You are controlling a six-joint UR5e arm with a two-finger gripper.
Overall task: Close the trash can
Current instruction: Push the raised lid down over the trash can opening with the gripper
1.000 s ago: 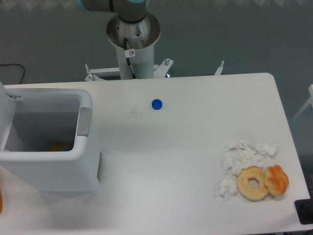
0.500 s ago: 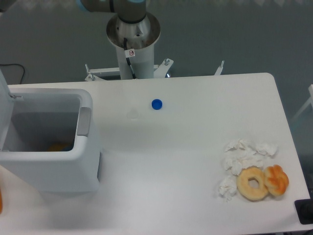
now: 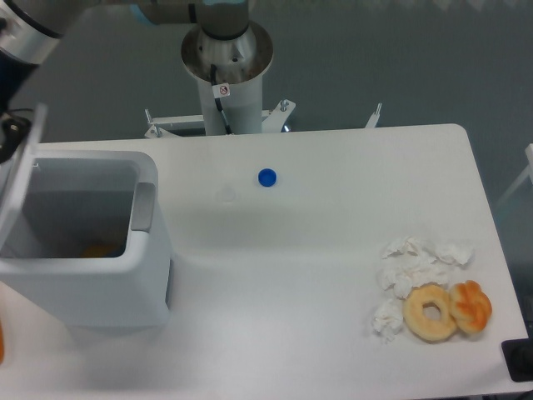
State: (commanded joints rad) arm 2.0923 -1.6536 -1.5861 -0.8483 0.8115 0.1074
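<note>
Now the arm (image 3: pixel 37 25) is reaching in from the top left corner, and its dark end is sitting right at the outer face of the lid (image 3: pixel 21 179), near the lid's upper edge. The gripper itself is cut off by the frame edge, so I cannot tell whether its fingers are apart or together, or whether they are touching the lid or only hanging just beside it.

The trash can (image 3: pixel 87 279) is lying below the arm's end and to the right of it, with its opening facing up and something orange showing at the bottom. The lid is standing raised along the can's left side, tilting over the opening, with its long edge running toward and away from the arm's end. The grey latch tab (image 3: pixel 142 207) is waiting on the far rim, well apart from the arm. So, as I judge it, the closing push is going to run from the arm's end across the opening toward that tab.

Compared with a second ago, the arm is showing far more in the corner, where only a sliver was visible, and the lid is leaning further over the opening. The blue cap (image 3: pixel 266 177), the doughnut (image 3: pixel 430 312) and the crumpled tissues (image 3: pixel 414 265) are lying unchanged.
</note>
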